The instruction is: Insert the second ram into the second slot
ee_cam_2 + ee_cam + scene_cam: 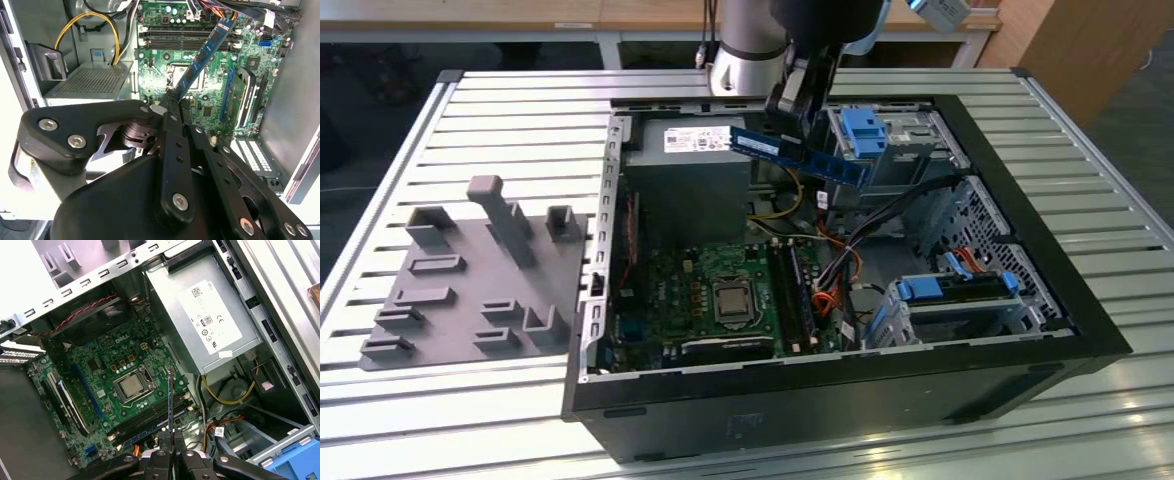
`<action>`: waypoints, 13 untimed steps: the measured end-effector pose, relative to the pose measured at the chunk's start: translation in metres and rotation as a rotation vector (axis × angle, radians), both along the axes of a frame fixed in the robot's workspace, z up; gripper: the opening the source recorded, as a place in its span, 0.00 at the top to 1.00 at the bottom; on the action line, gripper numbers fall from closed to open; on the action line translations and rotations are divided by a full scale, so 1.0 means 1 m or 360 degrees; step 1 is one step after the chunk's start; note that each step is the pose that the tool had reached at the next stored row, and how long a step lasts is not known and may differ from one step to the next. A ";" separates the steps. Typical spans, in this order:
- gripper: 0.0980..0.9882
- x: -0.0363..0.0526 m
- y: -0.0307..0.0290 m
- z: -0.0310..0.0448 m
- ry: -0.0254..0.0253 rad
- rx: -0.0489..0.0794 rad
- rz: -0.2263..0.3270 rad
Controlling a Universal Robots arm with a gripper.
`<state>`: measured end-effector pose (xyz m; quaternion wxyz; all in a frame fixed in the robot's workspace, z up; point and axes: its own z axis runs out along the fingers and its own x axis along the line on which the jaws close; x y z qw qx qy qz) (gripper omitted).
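Observation:
My gripper (pixel 787 112) hangs over the back of the open computer case (pixel 1014 300), shut on the middle of the second ram (pixel 801 155). The ram is a dark-blue stick with a white label, held in the air beside the power supply and slanting down toward the exterior view's right. In the second wrist view the ram (pixel 202 55) reaches out from the gripper (pixel 172 102) over the motherboard toward the long dark memory slots (pixel 185 37). In the first wrist view it shows edge-on (pixel 170 395) above those slots (pixel 150 417), clear of the board.
The green motherboard (pixel 707 300) with a CPU in its socket (pixel 728 300) lies on the case floor. A silver power supply (pixel 687 140), yellow and black cables (pixel 781 205) and blue drive-bay latches (pixel 865 130) crowd the back. A grey fixture block (pixel 467 270) stands on the slatted table.

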<state>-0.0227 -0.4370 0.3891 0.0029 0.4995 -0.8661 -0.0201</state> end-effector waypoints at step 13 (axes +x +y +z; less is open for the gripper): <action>0.96 0.0000 0.0000 0.0000 0.00000 0.0000 -0.0102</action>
